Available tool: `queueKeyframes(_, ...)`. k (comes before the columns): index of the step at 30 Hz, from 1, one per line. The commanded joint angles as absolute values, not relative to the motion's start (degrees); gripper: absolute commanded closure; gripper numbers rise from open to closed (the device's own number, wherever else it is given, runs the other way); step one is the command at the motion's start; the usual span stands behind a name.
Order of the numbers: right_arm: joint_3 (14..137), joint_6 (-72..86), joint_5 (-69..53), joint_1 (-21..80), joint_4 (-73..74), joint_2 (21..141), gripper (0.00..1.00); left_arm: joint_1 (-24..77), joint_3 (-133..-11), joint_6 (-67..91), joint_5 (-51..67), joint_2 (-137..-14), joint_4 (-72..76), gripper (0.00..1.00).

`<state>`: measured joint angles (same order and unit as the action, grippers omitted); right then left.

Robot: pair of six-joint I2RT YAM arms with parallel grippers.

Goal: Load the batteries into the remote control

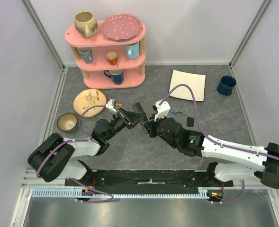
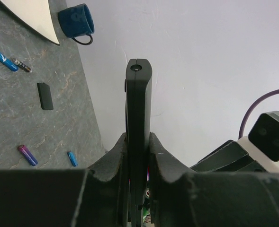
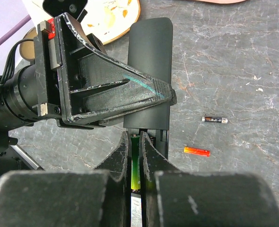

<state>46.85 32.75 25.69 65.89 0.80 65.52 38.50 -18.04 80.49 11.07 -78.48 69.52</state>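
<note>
Bowl (image 1: 67,122), brown-rimmed, sits at the left of the table (image 1: 224,113), with a flower-patterned plate (image 1: 89,99) just beyond it. Farther back stands a pink shelf unit (image 1: 106,41) of three tiers. A beige mug (image 1: 85,23) and a dotted pink plate (image 1: 122,26) are on the top tier, three cups on the middle tier and one dark cup on the bottom tier; the lower cups are partly cut off by the tier above. At centre, the left gripper (image 2: 138,139) is clamped on the remote control (image 2: 138,99), seen edge-on in its wrist view, with the lower end hidden behind the fingers. In the top view the remote merges with the black grippers and cannot be outlined. The right gripper (image 3: 135,142) meets it, jaws closed and empty, at a green battery (image 3: 135,163) in the open compartment in the remote's end. Whether the cell is seated cannot be told, since the fingers cover most of it. Loose batteries (image 1: 176,112) lie on the table toward the right: blue, dark, purple and small blue in the left wrist view. An orange battery (image 3: 196,151) lies apart from the remote. A small black cover (image 2: 45,96) lies among them. Farther right are a white square plate (image 1: 188,85) and a dark blue mug (image 1: 226,85).
</note>
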Motion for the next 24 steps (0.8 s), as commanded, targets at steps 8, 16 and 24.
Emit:
queueKeyframes(8,48.4,34.3,27.4,66.4,6.8,66.3,0.81,38.8,-18.9,80.7,9.6,-76.2,83.4,0.98)
queueKeyframes(16,49.7,34.3,28.8,66.4,6.9,66.5,0.74,38.8,-19.0,80.8,10.0,-77.0,83.5,0.98)
queueKeyframes(24,51.1,33.9,30.1,66.3,7.7,66.4,0.69,38.8,-18.8,80.8,10.2,-77.5,83.8,0.98)
